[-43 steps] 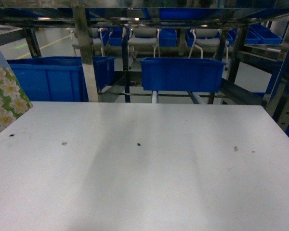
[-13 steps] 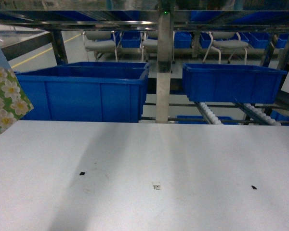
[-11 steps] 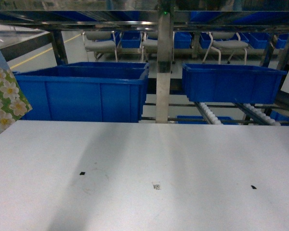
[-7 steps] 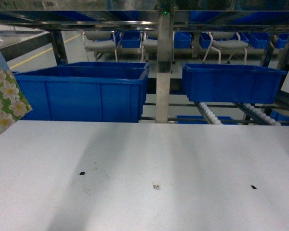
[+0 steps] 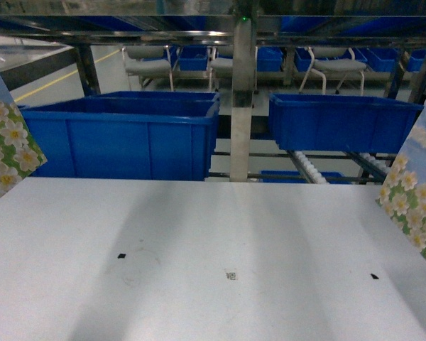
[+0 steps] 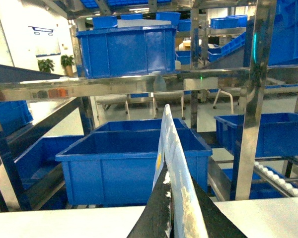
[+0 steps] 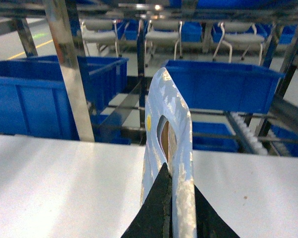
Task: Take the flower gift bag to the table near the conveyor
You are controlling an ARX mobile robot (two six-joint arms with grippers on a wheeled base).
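One flower gift bag (image 5: pixel 7 149), printed with white blossoms on green and blue, hangs at the left edge of the head view over the white table (image 5: pixel 213 234). A second flower gift bag (image 5: pixel 414 206) hangs at the right edge. In the left wrist view my left gripper (image 6: pixel 175 191) is shut on the thin top edge of its bag (image 6: pixel 170 144). My right gripper (image 7: pixel 176 184) is shut on the other bag (image 7: pixel 164 114) just below its handle cut-out. The conveyor (image 5: pixel 309 169), a steel rack with white rollers, stands right behind the table. Neither gripper shows in the head view.
Two blue bins (image 5: pixel 124 138) (image 5: pixel 341 121) sit on the rack behind the table's far edge, with a steel post (image 5: pixel 241 99) between them. Grey chairs (image 5: pixel 149 65) stand further back. Small black marks (image 5: pixel 121 255) dot the tabletop.
A flower gift bag has come into the head view at the right edge. The left bag has barely moved. Since 3.3 s ago the head view has shifted and the rack and bins look closer.
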